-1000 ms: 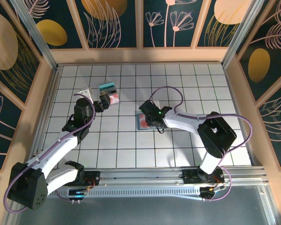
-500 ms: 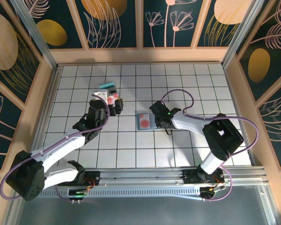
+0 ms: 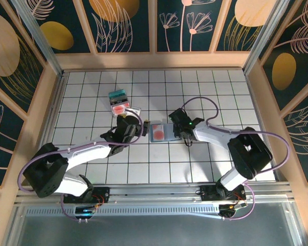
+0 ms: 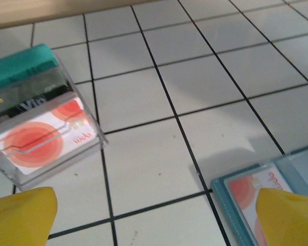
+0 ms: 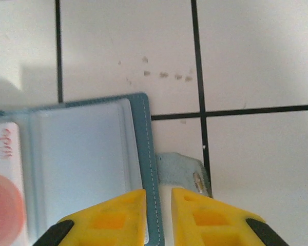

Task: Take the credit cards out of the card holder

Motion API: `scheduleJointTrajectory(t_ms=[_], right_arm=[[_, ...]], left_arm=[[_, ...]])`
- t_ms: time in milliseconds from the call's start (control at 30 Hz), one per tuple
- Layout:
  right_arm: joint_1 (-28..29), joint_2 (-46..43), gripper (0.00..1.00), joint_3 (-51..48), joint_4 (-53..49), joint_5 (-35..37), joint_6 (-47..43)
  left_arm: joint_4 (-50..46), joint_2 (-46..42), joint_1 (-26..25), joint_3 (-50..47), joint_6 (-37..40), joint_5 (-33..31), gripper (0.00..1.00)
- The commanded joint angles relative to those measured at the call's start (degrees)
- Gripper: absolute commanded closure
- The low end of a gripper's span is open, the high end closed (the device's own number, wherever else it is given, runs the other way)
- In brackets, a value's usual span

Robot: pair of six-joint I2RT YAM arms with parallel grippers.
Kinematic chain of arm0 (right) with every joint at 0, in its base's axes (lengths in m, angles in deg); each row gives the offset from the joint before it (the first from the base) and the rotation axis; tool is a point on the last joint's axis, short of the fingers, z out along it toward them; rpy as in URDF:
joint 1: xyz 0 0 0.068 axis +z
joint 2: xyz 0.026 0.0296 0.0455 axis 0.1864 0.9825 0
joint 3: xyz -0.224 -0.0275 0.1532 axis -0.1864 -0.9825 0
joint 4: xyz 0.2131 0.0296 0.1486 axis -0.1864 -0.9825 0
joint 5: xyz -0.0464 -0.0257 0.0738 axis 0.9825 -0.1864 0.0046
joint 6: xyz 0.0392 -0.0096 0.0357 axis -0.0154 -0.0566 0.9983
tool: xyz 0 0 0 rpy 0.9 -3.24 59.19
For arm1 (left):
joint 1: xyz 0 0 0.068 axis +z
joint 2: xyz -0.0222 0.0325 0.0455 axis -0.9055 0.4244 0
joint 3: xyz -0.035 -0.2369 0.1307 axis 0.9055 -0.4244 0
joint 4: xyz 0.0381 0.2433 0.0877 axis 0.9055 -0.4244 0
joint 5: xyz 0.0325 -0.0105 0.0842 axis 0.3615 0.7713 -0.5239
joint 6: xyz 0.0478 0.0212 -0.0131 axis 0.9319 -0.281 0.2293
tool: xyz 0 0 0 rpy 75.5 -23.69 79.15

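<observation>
- Reaching in from the right, the right tool (image 3: 178,130) sits at the right edge of the card holder (image 3: 167,134). In the right wrist view its yellow fingers (image 5: 105,220) stand narrow with the stitched edge running into the gap, likely to pin the holder down while a card is drawn. Whether they actually pinch it I cannot tell
- The left tool (image 3: 139,128) is released, jaws spread wide, well above the bench just beside the holder's left edge. This looks like a line-up for pulling the card out sideways
- The card holder lies open and flat near the middle of the bench, pockets up, its strap tab (image 5: 182,166) folded out to the right, so both panels are reachable
- A card pile (image 4: 41,133) with teal and red-pink faces sits in a clear case (image 4: 92,146), apart to the left rear, probably the drop spot
- One credit card (image 3: 157,134), red-pink, sits in the left panel. The right panel looks empty, so the task seems partly done
- Dark wall panels (image 3: 128,20) with gold leaf patterns, in pale wood frames, close three sides
- The bench (image 3: 220,92) is white tile with black lines, clean but for small specks (image 5: 164,75)
</observation>
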Motion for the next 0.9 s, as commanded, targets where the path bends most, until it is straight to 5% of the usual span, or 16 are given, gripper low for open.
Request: scheduleJointTrajectory(t_ms=[0, 500, 867], right_arm=[[-0.7, -3.3, 0.79, 0.8, -1.2, 0.8, 1.3], [-0.7, 0.0, 0.79, 0.8, 9.5, -21.7, 3.5], [0.5, 6.8, 0.76, 3.1, 11.8, -25.7, 4.1]], left_arm=[[2.2, 2.4, -1.1, 1.2, -0.1, 0.0, 0.01], [1.0, 11.4, -1.5, 1.5, -16.5, 0.7, 0.01], [-0.3, 16.9, -0.7, 3.8, -17.1, 1.7, 0.01]])
